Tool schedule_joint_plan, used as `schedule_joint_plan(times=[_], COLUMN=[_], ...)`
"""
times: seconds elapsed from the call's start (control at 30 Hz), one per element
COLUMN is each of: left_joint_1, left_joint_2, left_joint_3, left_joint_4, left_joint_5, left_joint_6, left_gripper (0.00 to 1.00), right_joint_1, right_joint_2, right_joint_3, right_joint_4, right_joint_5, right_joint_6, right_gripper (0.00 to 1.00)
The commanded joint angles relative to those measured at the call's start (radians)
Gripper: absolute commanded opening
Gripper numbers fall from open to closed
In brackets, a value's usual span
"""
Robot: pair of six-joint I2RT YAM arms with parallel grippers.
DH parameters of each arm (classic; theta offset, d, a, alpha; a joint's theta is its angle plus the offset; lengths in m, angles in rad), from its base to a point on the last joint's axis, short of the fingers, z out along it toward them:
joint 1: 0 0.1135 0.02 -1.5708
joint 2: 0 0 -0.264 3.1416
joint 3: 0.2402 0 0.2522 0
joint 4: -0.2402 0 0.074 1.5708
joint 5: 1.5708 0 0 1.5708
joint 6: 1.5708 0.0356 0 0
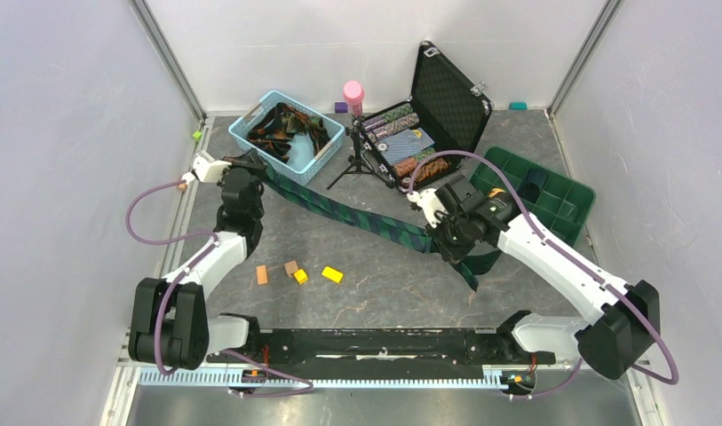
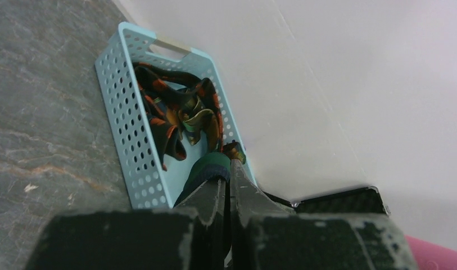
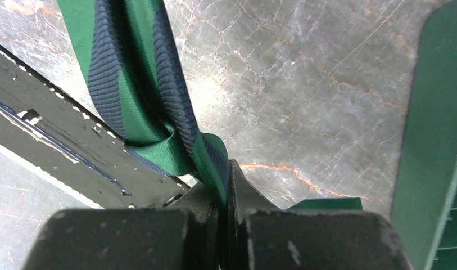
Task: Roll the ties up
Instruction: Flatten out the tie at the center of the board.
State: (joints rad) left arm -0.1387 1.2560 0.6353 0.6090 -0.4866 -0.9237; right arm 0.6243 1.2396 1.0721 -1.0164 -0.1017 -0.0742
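I've L gripper & R gripper clamped on plaid tie, strung out fr. basket; this one not rolled yet, other ties inside it.

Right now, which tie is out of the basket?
The green-and-navy plaid tie, held stretched between left gripper and right gripper; the orange-brown ties lie tangled in the blue basket.

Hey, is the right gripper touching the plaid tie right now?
Touching. In the right wrist view the right gripper is shut on a fold of the plaid tie.
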Motion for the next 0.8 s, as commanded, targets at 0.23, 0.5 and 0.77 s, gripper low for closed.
schedule_joint_plan(times=[0.23, 0.5, 0.77], left_joint_1=[0.015, 0.072, 0.207], left_joint_2=[0.062, 0.198, 0.347], left_joint_3=[-0.101, -0.157, -0.227], left_joint_4=[0.090, 0.214, 0.409], left_joint_5=[-0.112, -0.057, 0.277], left_joint_6=[-0.046, -0.115, -0.287], left_gripper=[0.06, 0.15, 0.25], right_joint_1=[-0.007, -0.019, -0.020], right_joint_2=[0.157, 0.251, 0.276], right_joint_3=[-0.178, -0.200, -0.216], right_joint_4=[0.137, 0.192, 0.247], right_joint_5=[-0.087, -0.108, -0.138], right_joint_6=[-0.030, -0.050, -0.047], right_gripper=[0.02, 0.02, 0.01])
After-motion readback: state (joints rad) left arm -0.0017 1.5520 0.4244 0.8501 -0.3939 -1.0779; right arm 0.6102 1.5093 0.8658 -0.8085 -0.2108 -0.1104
